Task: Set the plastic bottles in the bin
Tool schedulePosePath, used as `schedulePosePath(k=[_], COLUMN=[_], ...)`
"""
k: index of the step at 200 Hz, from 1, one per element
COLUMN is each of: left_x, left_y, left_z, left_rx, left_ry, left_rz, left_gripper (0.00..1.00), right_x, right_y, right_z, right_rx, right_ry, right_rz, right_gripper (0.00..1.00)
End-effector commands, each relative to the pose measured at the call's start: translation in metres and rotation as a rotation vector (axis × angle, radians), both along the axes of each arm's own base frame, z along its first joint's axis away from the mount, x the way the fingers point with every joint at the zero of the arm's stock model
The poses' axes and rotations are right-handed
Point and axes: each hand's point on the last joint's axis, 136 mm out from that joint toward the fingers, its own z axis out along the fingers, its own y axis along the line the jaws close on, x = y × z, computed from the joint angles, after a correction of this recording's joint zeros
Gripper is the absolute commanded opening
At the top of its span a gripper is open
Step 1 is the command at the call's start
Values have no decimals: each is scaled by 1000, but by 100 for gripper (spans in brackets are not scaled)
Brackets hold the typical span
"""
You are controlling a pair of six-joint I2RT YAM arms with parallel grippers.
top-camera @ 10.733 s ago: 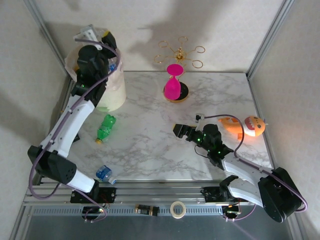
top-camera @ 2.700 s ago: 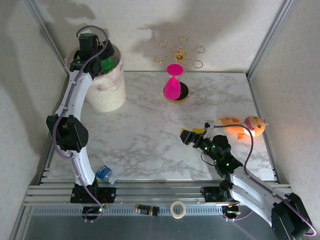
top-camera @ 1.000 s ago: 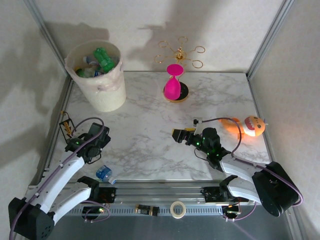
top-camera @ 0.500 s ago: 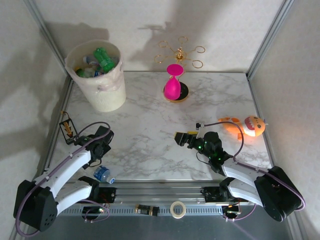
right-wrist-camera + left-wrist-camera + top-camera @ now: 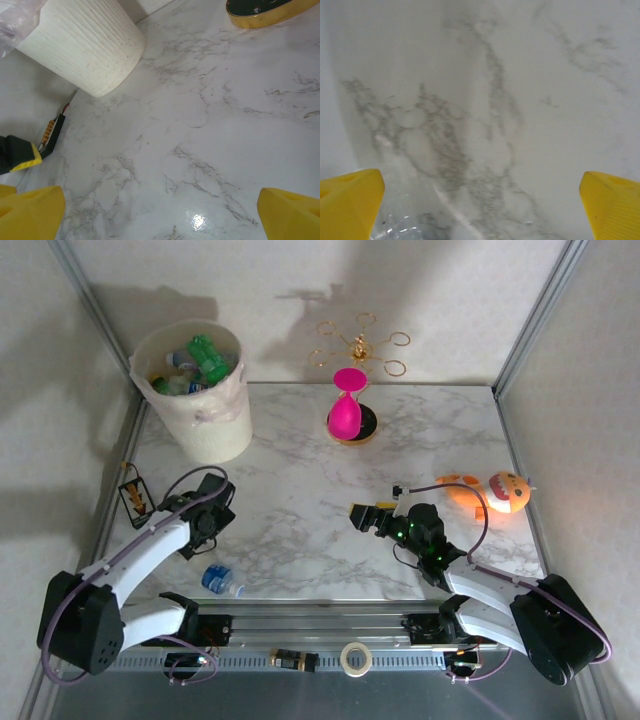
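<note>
Wide and empty, the left fingers (image 5: 350, 197) are brought back from the cream bag-lined bin (image 5: 215, 430) at 11 o'clock to the last clear blue-labelled bottle (image 5: 222, 580), left at 7 o'clock on the counter (image 5: 300, 470); the right fingers (image 5: 30, 210) are spread wide.

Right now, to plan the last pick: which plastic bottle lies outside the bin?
The clear, blue-labelled bottle lying on its side at the near-left edge of the table; the green bottle and the others sit inside the bin.

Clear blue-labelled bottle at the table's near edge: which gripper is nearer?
Left. The left gripper hovers just beyond the bottle, open; the right gripper is far off to its right, mid-table.
</note>
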Motion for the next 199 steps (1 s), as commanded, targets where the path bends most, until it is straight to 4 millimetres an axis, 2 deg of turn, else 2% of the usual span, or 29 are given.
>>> schedulePosePath(k=[1, 18, 38, 89, 123, 139, 181, 199], left_x=[33, 35, 24, -30, -47, -45, -19, -15], left_y=[-12, -9, -8, -8, -3, -5, -20, -19], left_z=[32, 48, 51, 18, 7, 0, -15, -22], left_rx=[-29, -7, -26, -118, -127, -141, -193, -175], left_ry=[-100, -104, -89, 2, 14, 9, -36, -27], left_rz=[-10, -12, 5, 89, 124, 127, 112, 106], left_gripper=[99, 100, 100, 100, 100, 100, 100, 100], right_x=[1, 1, 1, 4, 6, 6, 5, 5], right_y=[-1, -3, -4, 3, 7, 7, 7, 5], right_z=[2, 1, -3, -6, -7, -8, -6, -6], right_rx=[-14, -16, -20, -30, -31, -29, -33, -46], right_ry=[-16, -14, -10, 2, 8, 12, 18, 13], right_rz=[-8, -18, -23, 3, 14, 16, 19, 10], right_gripper=[99, 99, 99, 99, 99, 99, 99, 99])
